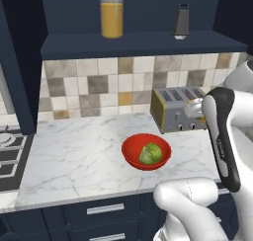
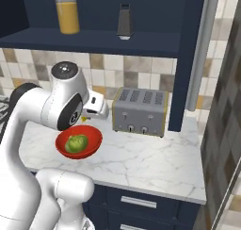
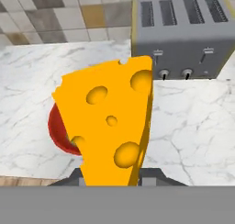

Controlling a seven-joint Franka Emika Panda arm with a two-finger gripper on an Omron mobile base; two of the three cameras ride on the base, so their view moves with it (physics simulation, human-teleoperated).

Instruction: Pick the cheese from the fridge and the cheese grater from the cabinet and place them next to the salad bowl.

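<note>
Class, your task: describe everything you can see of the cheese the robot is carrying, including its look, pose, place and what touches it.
The cheese is an orange-yellow wedge with round holes in its broad flat face and a small notch on its top edge. It looks smooth and firm. It stands upright in the shut gripper, clamped at its narrow lower end, above the marble counter. Behind it lie the red salad bowl and the toaster; it touches neither.

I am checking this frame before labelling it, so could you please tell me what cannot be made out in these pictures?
- Gripper fingertips: in the hand view the cheese covers them.
- Red bowl: mostly behind the cheese in the hand view, lettuce unseen.
- Cheese in the right base view: only a yellow sliver past the arm.
- Toaster: right end behind the arm in the left base view.
- Grater: too small to read its face.
</note>
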